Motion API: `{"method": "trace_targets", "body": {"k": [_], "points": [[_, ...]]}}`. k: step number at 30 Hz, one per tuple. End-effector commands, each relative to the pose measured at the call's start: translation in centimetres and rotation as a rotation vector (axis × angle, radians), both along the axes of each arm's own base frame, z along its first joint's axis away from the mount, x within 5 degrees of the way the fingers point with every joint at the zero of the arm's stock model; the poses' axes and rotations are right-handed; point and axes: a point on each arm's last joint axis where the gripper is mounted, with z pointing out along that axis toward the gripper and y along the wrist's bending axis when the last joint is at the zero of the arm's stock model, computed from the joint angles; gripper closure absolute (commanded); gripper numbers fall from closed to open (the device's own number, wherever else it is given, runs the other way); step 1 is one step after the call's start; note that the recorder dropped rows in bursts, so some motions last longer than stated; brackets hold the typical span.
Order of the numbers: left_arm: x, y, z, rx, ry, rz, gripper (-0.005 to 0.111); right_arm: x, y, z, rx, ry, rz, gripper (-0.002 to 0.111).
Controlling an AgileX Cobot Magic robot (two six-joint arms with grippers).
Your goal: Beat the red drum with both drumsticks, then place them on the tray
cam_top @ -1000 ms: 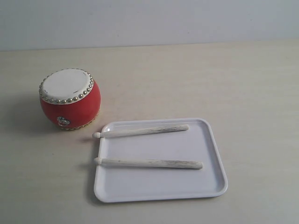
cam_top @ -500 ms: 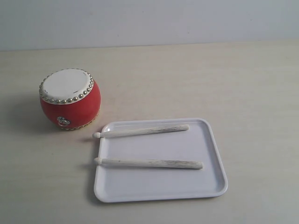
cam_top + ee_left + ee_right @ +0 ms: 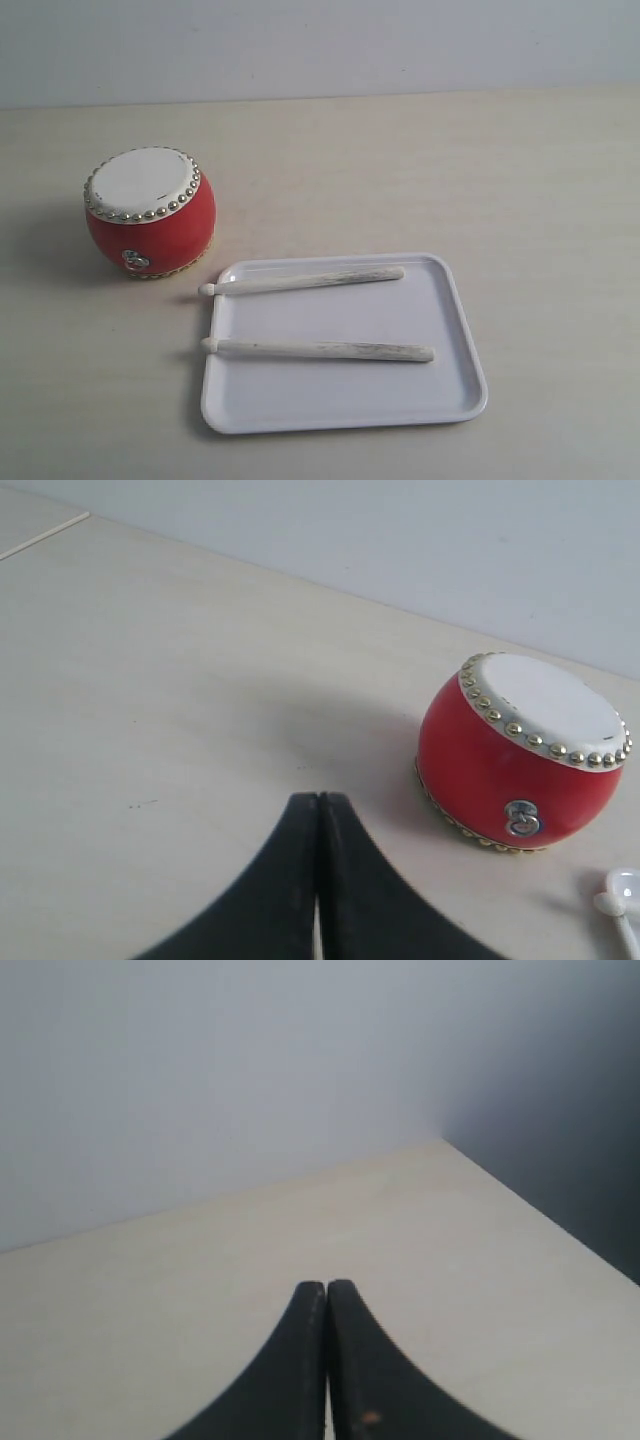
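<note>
The left gripper (image 3: 318, 802) is pressed together and holds nothing. The red drum (image 3: 520, 750) stands on the table (image 3: 400, 170) near it, a little to one side and not touching. The right gripper (image 3: 326, 1288) is pressed together too. Both drumsticks (image 3: 305, 281) lie on the tray (image 3: 455, 340), with their tips at the rim on the drum's side. Nothing has moved since the earlier frames.

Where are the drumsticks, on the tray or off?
On: upper drumstick and lower drumstick both lie flat across the tray, tips at its left rim.
</note>
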Motion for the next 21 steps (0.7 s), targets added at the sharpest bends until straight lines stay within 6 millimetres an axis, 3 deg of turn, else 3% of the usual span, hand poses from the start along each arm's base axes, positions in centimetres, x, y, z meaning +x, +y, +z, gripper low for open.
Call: {"method": "trace_targets", "body": {"k": [1,7,21], "points": [[0.0,0.0,0.0,-0.003,-0.013,-0.001,0.107,-1.3,0.1,-3.6,0.0,-0.002,-0.011,0.108],[0.0,0.0,0.0,-0.003,-0.013,-0.001,0.107,-2.5,0.4,-6.7,0.004,-0.051,-0.003,0.108],[0.0,0.0,0.0,0.001,-0.008,0.0,0.107,-2.0,0.7,-9.3,-0.042,0.006,0.054,0.108]]}}
